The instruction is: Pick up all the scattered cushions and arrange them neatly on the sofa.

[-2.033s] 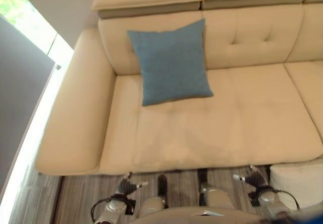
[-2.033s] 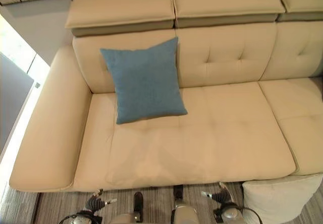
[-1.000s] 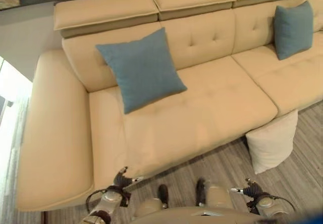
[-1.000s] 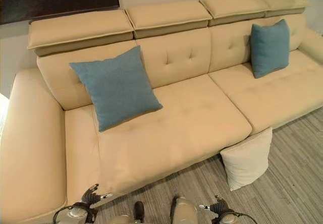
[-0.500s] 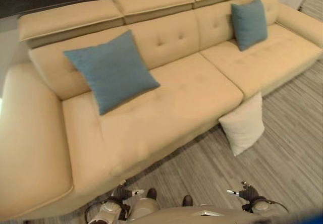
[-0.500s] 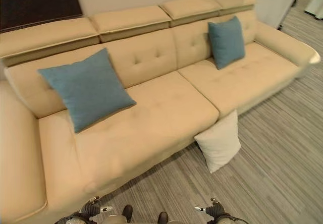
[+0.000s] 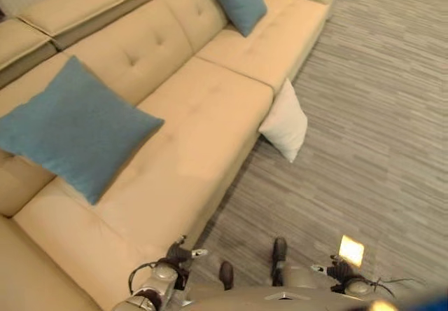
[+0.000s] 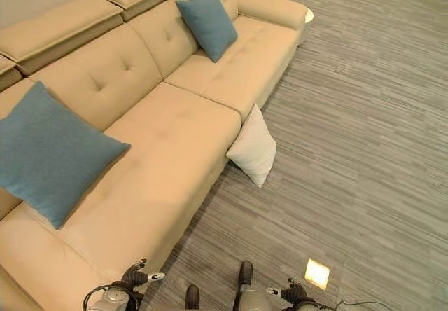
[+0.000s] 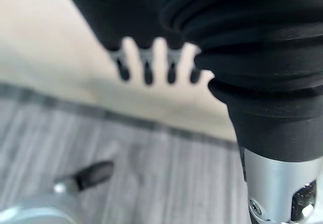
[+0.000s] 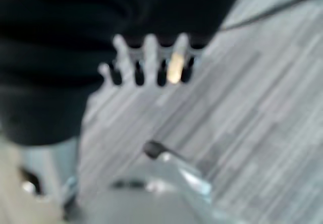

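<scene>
White cushion (image 8: pixel 253 148) on floor against sofa (image 8: pixel 175 115), well ahead of both empty, relaxed hands (image 8: pixel 137 277) (image 8: pixel 292 293).

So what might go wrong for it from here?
The white cushion is on the floor, leaning against the sofa front, so the robot must bend low; standing on two legs, it could lose balance. A soft cushion may also slip from the left hand or right hand, both empty now. Setting it down carelessly could knock the near blue cushion askew.
</scene>
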Controlling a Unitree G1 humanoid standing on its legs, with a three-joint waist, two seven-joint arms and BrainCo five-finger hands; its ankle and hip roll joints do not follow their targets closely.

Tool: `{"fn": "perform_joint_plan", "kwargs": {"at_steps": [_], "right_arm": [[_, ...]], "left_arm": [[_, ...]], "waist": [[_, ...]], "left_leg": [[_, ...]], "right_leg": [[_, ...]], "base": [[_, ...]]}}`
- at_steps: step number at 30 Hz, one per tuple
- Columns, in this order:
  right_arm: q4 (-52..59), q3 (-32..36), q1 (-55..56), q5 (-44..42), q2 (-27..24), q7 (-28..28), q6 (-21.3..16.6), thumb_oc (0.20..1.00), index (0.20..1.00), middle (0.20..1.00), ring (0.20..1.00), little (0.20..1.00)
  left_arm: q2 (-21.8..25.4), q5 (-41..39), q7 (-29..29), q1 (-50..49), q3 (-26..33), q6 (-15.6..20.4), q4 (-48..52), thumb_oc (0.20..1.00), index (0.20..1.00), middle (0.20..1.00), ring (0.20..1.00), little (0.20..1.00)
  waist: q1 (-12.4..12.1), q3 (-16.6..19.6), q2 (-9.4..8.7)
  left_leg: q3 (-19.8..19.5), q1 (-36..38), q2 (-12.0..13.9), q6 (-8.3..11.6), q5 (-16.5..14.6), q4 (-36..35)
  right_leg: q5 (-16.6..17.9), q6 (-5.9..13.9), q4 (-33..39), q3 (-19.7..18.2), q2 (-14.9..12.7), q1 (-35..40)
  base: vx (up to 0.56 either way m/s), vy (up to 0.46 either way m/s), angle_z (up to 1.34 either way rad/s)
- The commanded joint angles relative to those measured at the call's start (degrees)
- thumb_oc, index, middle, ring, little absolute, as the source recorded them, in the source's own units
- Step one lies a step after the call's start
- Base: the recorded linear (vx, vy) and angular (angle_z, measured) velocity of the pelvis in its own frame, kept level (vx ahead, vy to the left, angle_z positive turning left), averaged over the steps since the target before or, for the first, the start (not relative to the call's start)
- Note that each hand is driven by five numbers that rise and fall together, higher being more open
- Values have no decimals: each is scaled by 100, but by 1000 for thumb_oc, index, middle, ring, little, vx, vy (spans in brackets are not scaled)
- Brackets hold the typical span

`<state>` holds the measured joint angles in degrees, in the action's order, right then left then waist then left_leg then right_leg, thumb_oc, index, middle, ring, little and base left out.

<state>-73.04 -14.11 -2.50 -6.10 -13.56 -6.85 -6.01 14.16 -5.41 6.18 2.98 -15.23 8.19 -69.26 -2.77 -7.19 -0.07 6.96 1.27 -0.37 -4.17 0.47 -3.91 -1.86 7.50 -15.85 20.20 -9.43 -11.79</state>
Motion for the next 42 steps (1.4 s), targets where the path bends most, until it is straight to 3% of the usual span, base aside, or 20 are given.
{"fn": "perform_joint_plan", "kwargs": {"at_steps": [1, 2, 8, 10, 12, 15, 17, 18, 19, 22, 25, 27, 28, 30, 33, 34, 36, 37, 38, 42], "right_arm": [[-10, 39, -166, 62, -205, -36, -124, 1000, 1000, 1000, 1000, 1000], [-6, 29, -140, 42, -197, -38, -137, 1000, 1000, 1000, 1000, 1000], [18, 42, -51, -70, -229, -70, -161, 1000, 1000, 1000, 1000, 1000], [-5, 54, -4, -165, -216, -101, -189, 1000, 1000, 1000, 1000, 1000], [6, 49, 27, -241, -225, -105, -204, 1000, 1000, 1000, 1000, 1000], [-3, 9, -15, -290, -254, -124, -209, 1000, 1000, 1000, 1000, 1000], [-8, -10, -28, -261, -289, -151, -205, 1000, 1000, 1000, 1000, 1000], [-8, -10, -27, -262, -289, -151, -205, 1000, 1000, 1000, 1000, 1000], [14, -48, -60, -243, -294, -172, -220, 1000, 1000, 1000, 1000, 1000], [43, -98, -102, -212, -293, -150, -226, 1000, 1000, 1000, 1000, 1000], [57, -124, -134, -125, -276, -139, -211, 1000, 1000, 1000, 1000, 1000], [67, -168, -196, -5, -242, -118, -201, 1000, 1000, 1000, 1000, 1000], [68, -167, -195, -5, -242, -118, -201, 1000, 1000, 1000, 1000, 1000], [129, -221, -347, 13, -244, -144, -209, 1000, 1000, 1000, 1000, 1000], [160, -214, -396, 12, -221, -178, -199, 1000, 1000, 1000, 1000, 1000], [197, -243, -410, 51, -227, -191, -210, 1000, 1000, 1000, 1000, 1000], [223, -268, -419, 102, -218, -202, -214, 1000, 1000, 1000, 1000, 1000], [223, -269, -418, 102, -218, -202, -213, 1000, 1000, 1000, 1000, 1000], [225, -294, -435, 105, -193, -198, -207, 1000, 1000, 1000, 1000, 1000], [244, -330, -417, 133, -155, -177, -188, 1000, 1000, 1000, 1000, 1000]], "left_arm": [[30, 156, -116, 96, 65, 117, -132, 1000, 1000, 1000, 1000, 1000], [-4, 164, -112, 64, 83, 121, -127, 1000, 1000, 1000, 1000, 1000], [-82, 132, -78, 84, 33, 123, -109, 1000, 1000, 1000, 1000, 1000], [-135, 106, -42, 188, -115, 138, -28, 1000, 1000, 1000, 1000, 1000], [-157, 33, -25, 251, -190, 154, -16, 1000, 1000, 1000, 1000, 1000], [-195, -57, 17, 288, -229, 162, -46, 1000, 1000, 1000, 1000, 1000], [-210, -16, 22, 254, -230, 135, -102, 1000, 1000, 1000, 1000, 1000], [-210, -15, 22, 253, -230, 135, -103, 1000, 1000, 1000, 1000, 1000], [-230, 11, 26, 217, -230, 130, -144, 1000, 1000, 1000, 1000, 1000], [-214, -31, 22, 166, -138, 144, -170, 1000, 1000, 1000, 1000, 1000], [-224, -71, 44, 110, -71, 140, -216, 1000, 1000, 1000, 1000, 1000], [-223, -110, 65, 79, -19, 142, -190, 1000, 1000, 1000, 1000, 1000], [-223, -110, 65, 80, -20, 142, -190, 1000, 1000, 1000, 1000, 1000], [-148, -213, 106, 169, -43, 155, -69, 1000, 1000, 1000, 1000, 1000], [-130, -245, 139, 241, -65, 145, -76, 1000, 1000, 1000, 1000, 1000], [-101, -264, 161, 274, -35, 163, -78, 1000, 1000, 1000, 1000, 1000], [-80, -250, 153, 309, -15, 177, -111, 1000, 1000, 1000, 1000, 1000], [-81, -250, 153, 309, -14, 177, -111, 1000, 1000, 1000, 1000, 1000], [-87, -195, 133, 305, -8, 180, -191, 1000, 1000, 1000, 1000, 1000], [-93, -216, 151, 274, 39, 187, -260, 1000, 1000, 1000, 1000, 1000]], "waist": [[-207, 130, -203], [-267, 162, -277], [-78, 228, -283], [77, 123, -321], [94, -45, -415], [-51, -115, -447], [-120, -67, -392], [-122, -72, -396], [-223, -61, -353], [-339, 4, -374], [-390, 147, -362], [-547, 240, -337], [-559, 233, -339], [-558, 97, -274], [-526, 82, -189], [-502, 78, -144], [-450, 89, -146], [-447, 77, -138], [-333, 100, -181], [-210, 117, -193]], "left_leg": [[-634, -48, -92, 348, -233, 227], [-498, -43, -92, 390, -214, 196], [-485, 123, 7, 495, -244, 148], [-508, -90, 134, 653, -375, 732], [-513, -431, 163, 780, -278, 1640], [-986, -900, -225, 674, -298, 1607], [-1025, -1078, -333, 631, 73, 1036], [-1021, -1065, -336, 630, 77, 1025], [-1153, -1313, -446, 651, 418, 789], [-1322, -1265, -521, 627, 378, 799], [-1321, -1027, -519, 530, 270, 717], [-1170, -733, -509, 352, 63, 680], [-1158, -724, -509, 350, 61, 678], [-1107, -478, -489, 169, -65, 719], [-1144, -322, -421, 130, -155, 671], [-1105, -104, -330, 184, -260, 563], [-1088, 62, -280, 235, -336, 455], [-1092, 84, -271, 238, -337, 445], [-1119, 262, -252, 288, -390, 335], [-1207, 487, -153, 370, -487, 261]], "right_leg": [[205, -7, 951, -318, 327, 824], [267, -13, 1285, -216, 345, 948], [291, -82, 1697, -539, 585, 1139], [172, -212, 1679, -596, 663, 1188], [152, -316, 1666, -634, 659, 1310], [114, -329, 1741, -809, 708, 1416], [13, -324, 1791, -929, 851, 1603], [9, -323, 1791, -932, 847, 1611], [-60, -357, 1786, -1070, 983, 1714], [-188, -349, 1754, -1336, 1026, 1850], [-324, -259, 1649, -1381, 927, 1973], [-314, -62, 975, -1329, 718, 1878], [-321, -60, 963, -1341, 715, 1877], [242, 236, -338, -1280, 553, 1243], [303, 177, -541, -931, 365, 941], [131, 22, -59, -451, 174, 844], [266, -16, 452, -221, 79, 708], [272, -18, 470, -214, 90, 734], [525, 38, 1009, -337, 136, 590], [721, 98, 1319, -541, 208, 454]], "base": [[-55, -143, -64], [-1, -163, -55], [75, -187, -33], [21, -314, 4], [22, -261, 19], [143, -129, -34], [246, -58, -29], [215, -45, -33], [202, -38, -36], [251, 2, -62], [293, 72, -69], [311, 116, -52], [220, 86, -67], [133, 44, -84], [154, -1, -21], [236, -86, 9], [188, -109, -25], [234, -144, -42], [166, -101, -30], [219, -153, 6]]}}
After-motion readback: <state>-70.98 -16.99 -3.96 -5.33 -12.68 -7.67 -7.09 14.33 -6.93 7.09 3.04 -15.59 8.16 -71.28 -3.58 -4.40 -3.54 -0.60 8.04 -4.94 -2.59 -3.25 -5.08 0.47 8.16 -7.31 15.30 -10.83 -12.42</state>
